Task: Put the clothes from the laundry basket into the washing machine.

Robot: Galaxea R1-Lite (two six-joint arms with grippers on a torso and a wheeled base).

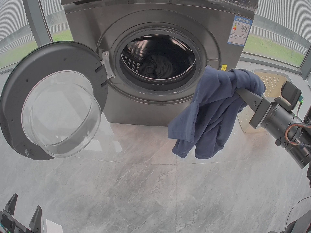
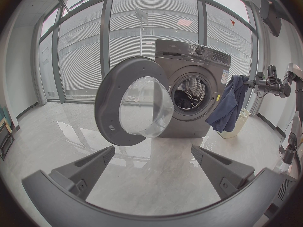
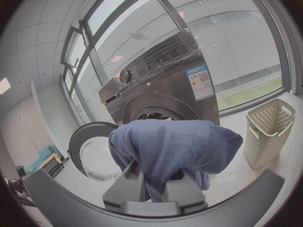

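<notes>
**Operator:** Where does the cloth sit against my right fingers?

**Spotter:** Your right fingers are closed on the dark blue knitted garment. One fold is pinched in the narrow gap between the two tips. The bunched cloth wraps over both tips and hides them, and the rest hangs loose below, clear of the grey marbled floor.

**Operator:** And where is that relative to the machine?

**Spotter:** You're holding it in front of the grey front-loading washing machine, just to the right of its round drum opening and outside it. The round glass-windowed door stands swung wide to the left. A dark piece of clothing lies inside the drum. The cream perforated plastic laundry basket stands on the floor beside the machine's right side, partly behind the hanging garment in the head view.

**Operator:** My left side?

**Spotter:** Your left fingers are spread wide with nothing between them. They sit low on the left, well apart from the machine and pointing towards the door.
</notes>
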